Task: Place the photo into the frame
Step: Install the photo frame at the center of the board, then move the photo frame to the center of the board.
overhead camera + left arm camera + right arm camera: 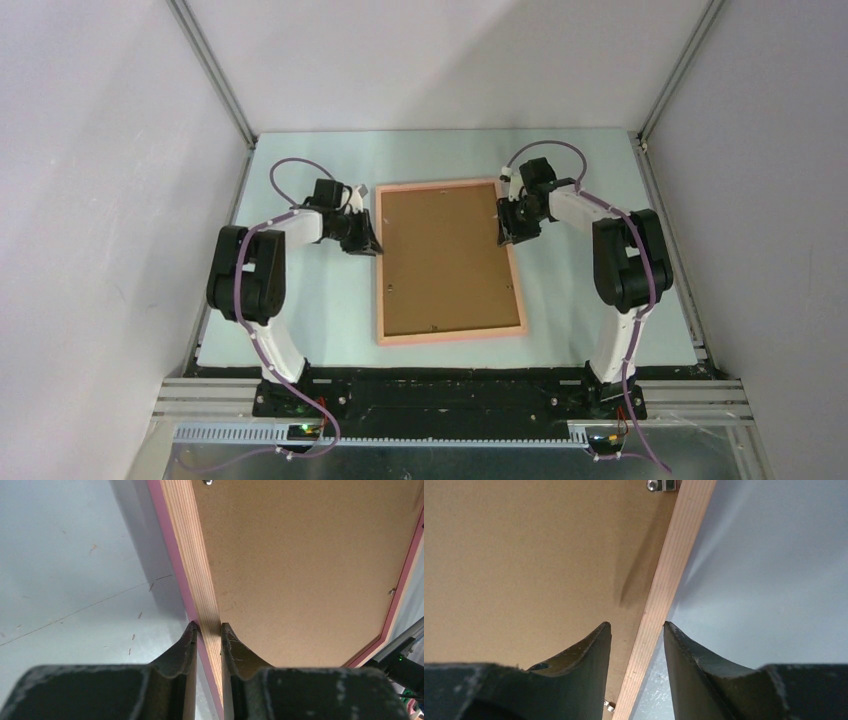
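Timber and board filled the middle of the top view: the frame (450,335) lay flat and face down on the table (300,300), its long axis running away from the arm bases and its brown backing board (445,260) uppermost. The left gripper (368,240) sat at the frame's left rail and the right gripper (508,232) at its right rail, both on the far half, facing each other across the short axis. Each arm was nearest its own rail. Bare table lay along both long sides and beyond the far end, so there looked to be room to lift or slide. The photo was not visible in any view. It may have lain under the board, but that could not be told.

From the left wrist, the fingers were pressed together on the pale wooden rail (190,540), one on the pink outer edge and one on the board side, pinching it.

From the right wrist, the fingers were spread and straddled the opposite rail (681,540). The outer finger was just beside the wood and the inner one hung clear over the board, so nothing was gripped. A small metal clip (663,485) sat further along that rail. My judgement: the right side had to close before both could raise the frame evenly.
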`<state>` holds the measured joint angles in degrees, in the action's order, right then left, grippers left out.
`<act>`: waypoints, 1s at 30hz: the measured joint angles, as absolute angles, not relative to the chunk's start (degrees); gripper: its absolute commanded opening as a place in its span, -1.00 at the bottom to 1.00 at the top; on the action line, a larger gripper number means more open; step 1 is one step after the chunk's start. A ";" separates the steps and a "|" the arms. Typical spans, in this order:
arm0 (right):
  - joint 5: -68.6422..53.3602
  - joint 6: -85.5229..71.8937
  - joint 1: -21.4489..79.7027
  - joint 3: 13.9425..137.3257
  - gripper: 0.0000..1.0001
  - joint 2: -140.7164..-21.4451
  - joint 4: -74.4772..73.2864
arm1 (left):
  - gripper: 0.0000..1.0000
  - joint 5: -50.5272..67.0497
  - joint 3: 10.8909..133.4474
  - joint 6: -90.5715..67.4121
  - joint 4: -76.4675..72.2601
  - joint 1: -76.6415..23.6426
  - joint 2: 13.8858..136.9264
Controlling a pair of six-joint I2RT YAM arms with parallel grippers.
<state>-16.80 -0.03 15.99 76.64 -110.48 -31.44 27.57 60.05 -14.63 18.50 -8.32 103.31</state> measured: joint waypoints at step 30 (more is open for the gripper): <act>-13.93 -2.96 11.18 71.13 -1.00 -108.40 -28.42 | -0.08 31.64 60.05 -12.21 18.44 -11.27 103.48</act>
